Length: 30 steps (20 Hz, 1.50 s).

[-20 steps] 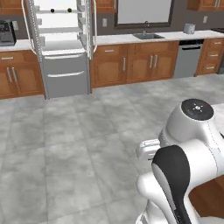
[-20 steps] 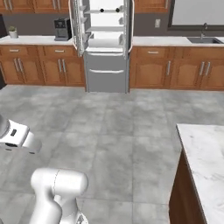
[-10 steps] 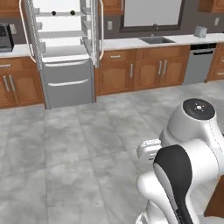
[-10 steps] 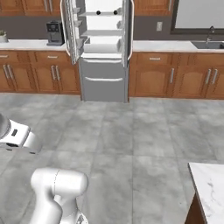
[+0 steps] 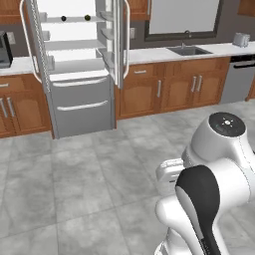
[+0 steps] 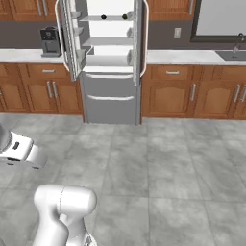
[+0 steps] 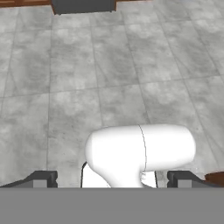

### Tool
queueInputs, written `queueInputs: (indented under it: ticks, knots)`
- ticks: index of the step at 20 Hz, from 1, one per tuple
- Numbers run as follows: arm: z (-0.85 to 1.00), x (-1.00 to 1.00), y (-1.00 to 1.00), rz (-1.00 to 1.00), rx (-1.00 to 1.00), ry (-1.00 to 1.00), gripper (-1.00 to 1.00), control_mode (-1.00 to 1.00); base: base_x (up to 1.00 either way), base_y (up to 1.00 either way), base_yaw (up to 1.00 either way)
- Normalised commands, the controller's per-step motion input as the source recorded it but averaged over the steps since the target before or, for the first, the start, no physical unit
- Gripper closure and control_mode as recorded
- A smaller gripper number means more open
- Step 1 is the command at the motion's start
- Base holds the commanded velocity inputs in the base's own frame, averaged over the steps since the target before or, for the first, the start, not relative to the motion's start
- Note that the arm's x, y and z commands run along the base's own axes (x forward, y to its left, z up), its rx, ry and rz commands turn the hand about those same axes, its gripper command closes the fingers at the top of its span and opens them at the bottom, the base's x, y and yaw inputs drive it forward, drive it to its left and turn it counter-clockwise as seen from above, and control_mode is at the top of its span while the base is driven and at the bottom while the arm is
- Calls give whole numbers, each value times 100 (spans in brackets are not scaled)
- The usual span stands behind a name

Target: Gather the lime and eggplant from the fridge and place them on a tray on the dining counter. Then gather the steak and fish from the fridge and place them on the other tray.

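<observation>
A: Item one, the claw (image 7: 112, 179). Condition?

B: Tips set wide apart at the bottom of the hand view, nothing between them. It points down at grey floor tiles (image 7: 65, 65), tucked in over the robot's own body.

A: Item two, the fridge (image 6: 109, 62).

B: Both doors swung open, well apart from the arm across bare floor. Two drawers below, white shelves above.

A: Contents?

B: Top shelf holds two small dark balls side by side. Going by a faint green tint, the right one is likely the lime (image 5: 87, 18); the left, blacker, likely the eggplant (image 5: 63, 18). Too small to be sure. Steak and fish I cannot make out.

A: Step in hand?

B: The approach to the fridge, I judge. Nothing gathered yet.

A: Handling notes?

B: Stop square to the opening, between the doors, near enough to reach the top shelf. Raise the arm before going in, so it clears the door bins (image 6: 77, 53). Keep the tips wide and take one ball at a time; round things roll, so close on the middle.
</observation>
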Motion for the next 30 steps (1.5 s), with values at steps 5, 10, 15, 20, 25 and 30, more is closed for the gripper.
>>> queueInputs:
  ticks: [5, 10, 15, 20, 25, 30]
  knots:
    - [0, 0, 0, 0, 0, 0, -100, 100, 100, 40, -1]
    - [0, 0, 0, 0, 0, 0, -100, 100, 100, 25, 0]
    - [0, 0, 0, 0, 0, 0, -100, 100, 33, 7, 0]
    - [0, 0, 0, 0, 0, 0, -100, 100, 82, 29, 0]
    - [0, 0, 0, 0, 0, 0, -100, 100, 100, 37, 0]
    - [0, 0, 0, 0, 0, 0, -100, 100, 99, 50, 0]
